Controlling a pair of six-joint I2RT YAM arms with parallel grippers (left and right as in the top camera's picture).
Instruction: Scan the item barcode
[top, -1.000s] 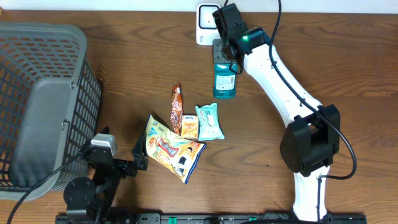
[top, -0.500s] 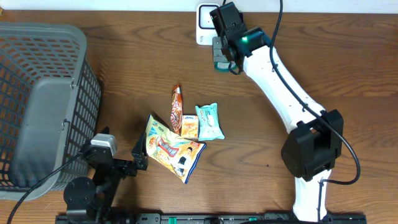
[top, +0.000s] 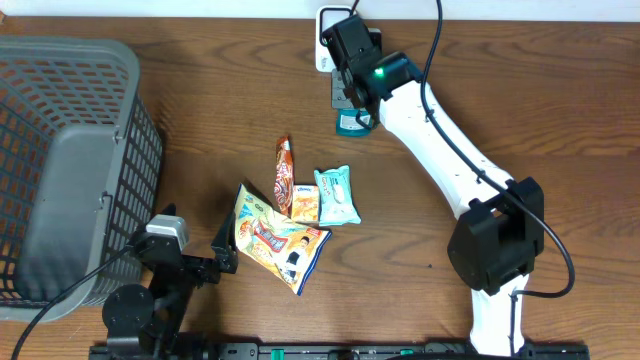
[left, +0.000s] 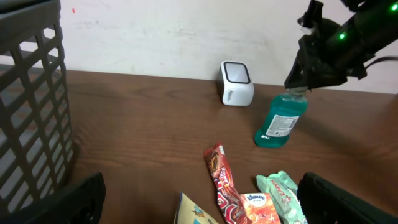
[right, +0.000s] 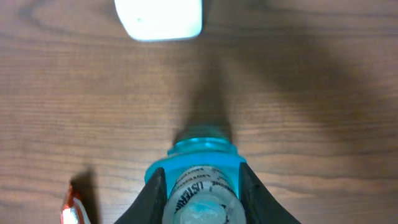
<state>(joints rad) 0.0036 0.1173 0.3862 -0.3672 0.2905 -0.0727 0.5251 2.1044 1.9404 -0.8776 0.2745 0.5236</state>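
At the wooden table (top: 200, 100) I am clamping the Listerine bottle (left: 281, 121) by its neck in the right gripper (right: 200, 193) near the white scanner (left: 237, 83), the scan seemingly not yet done, left gripper (top: 222, 252) spread wide.

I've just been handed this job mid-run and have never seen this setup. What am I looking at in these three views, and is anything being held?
Two robot arms work at a wooden table. The overhead view looks straight down. The other two views come from a camera on each wrist. The right gripper, on the white arm, is shut on a teal mouthwash bottle, holding it tilted by its neck near the white scanner. The left gripper sits at the near edge, open and empty. A grey basket stands at the left, and small packets lie mid-table.
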